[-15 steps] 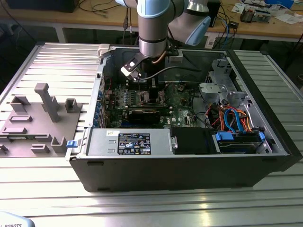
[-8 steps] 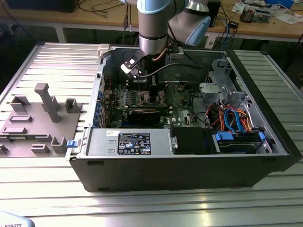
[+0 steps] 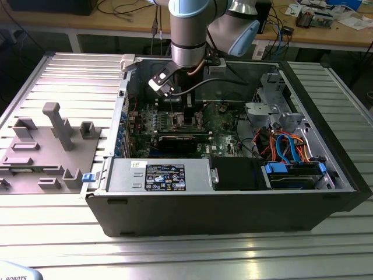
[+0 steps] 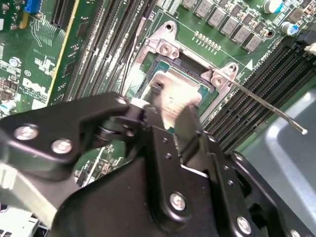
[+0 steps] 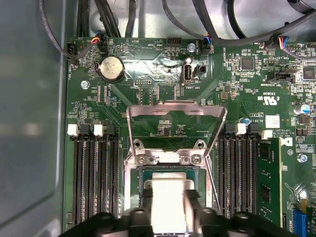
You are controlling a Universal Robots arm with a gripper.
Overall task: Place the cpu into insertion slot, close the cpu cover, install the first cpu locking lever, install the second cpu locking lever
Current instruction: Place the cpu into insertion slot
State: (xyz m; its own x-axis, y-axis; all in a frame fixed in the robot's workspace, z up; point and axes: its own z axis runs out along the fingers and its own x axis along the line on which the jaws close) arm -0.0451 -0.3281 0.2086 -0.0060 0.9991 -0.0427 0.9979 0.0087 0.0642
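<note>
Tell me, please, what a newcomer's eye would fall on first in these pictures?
In the exterior view, the robot arm reaching into the open computer case stands out. In the first wrist view, the gripper sits right over the silvery chip, with the hinged metal cover swung open.

The arm [image 3: 187, 29] stands near vertical in the exterior view, its grey wrist segment pointing straight down, with a small bracket [image 3: 162, 83] fixed to its side toward the exterior view's left. The gripper [image 3: 187, 116] hangs directly below the wrist and faces downward; in both wrist views its black, screw-studded body lies in the near foreground. Its two black fingers [image 5: 191, 205] stand close together, still closing over the cpu [image 5: 170, 190], the jaws parallel and level with one another.
</note>
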